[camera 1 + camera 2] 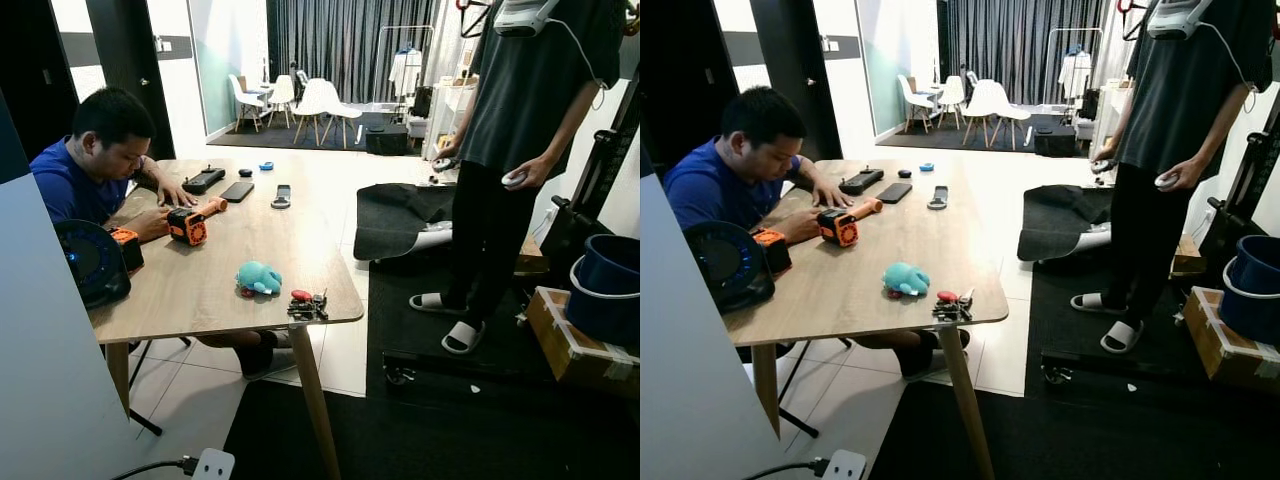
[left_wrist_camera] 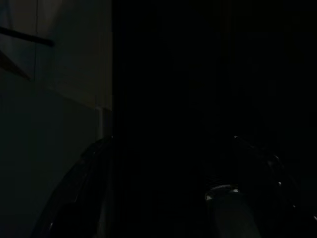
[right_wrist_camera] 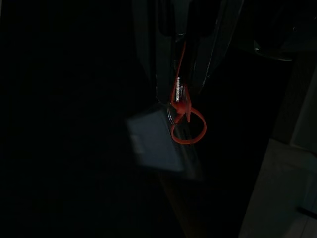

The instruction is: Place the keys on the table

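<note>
Right wrist view is showing the right gripper [image 3: 184,74] pinching the keys [image 3: 184,115], its two black fingers pressed on the red strap while the ring and a pale tag are dangling straight below the jaws, long axis vertical. Out beyond the jaws, the wooden table [image 1: 210,290] is standing ahead with open top near its front edge, though another bunch of keys [image 1: 308,305] and a teal plush toy [image 1: 258,277] are lying there. The left arm is hanging idle in shadow; I cannot tell how its jaws stand.
</note>
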Available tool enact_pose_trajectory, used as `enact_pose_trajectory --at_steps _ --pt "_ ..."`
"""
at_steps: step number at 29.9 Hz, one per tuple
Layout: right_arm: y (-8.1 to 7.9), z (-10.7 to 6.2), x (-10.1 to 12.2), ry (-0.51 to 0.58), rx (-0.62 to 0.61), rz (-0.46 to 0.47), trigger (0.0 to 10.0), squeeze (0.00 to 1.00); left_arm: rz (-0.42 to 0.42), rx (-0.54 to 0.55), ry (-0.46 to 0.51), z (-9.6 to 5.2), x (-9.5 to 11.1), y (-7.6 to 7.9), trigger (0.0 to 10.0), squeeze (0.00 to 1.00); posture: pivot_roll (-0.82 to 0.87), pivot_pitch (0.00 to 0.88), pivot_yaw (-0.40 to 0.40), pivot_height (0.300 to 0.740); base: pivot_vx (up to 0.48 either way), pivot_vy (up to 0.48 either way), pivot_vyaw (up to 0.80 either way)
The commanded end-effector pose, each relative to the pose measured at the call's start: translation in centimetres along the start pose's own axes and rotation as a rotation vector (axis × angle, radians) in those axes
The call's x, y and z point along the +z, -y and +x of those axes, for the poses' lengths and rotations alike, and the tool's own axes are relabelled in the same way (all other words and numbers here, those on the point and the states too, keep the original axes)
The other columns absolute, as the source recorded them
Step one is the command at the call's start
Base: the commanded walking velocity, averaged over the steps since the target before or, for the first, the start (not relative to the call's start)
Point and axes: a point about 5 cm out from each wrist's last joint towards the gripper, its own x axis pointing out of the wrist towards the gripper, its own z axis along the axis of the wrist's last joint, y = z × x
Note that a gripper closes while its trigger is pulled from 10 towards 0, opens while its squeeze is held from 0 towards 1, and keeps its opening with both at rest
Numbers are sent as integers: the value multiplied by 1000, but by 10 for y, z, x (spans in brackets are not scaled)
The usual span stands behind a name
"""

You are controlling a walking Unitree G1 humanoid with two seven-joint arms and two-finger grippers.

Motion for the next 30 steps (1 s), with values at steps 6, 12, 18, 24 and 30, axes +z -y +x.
enact_pose_trajectory --at_steps 6,12,18,24,30 --pt "-1 -2 -6 -13 -7 12 10000 0 29 26 -25 -1 -3 -9 10000 0 54 7 38 740 0 -240 0" --pt "-1 -2 -6 -15 -7 14 10000 0 20 22 -21 -1 -2 -11 10000 0 55 6 39 740 0 0 0" --pt "-2 -2 -6 -13 -6 16 10000 0 -17 19 -18 0 0 -10 10000 0 52 6 41 740 0 0 0" --pt "-1 -3 -7 -18 -7 17 10000 0 -37 13 3 1 5 -7 10000 0 52 8 40 740 0 0 0" --pt "0 -3 -7 -18 -7 16 10000 0 -50 11 14 1 7 -6 10000 0 53 8 39 740 0 0 0"
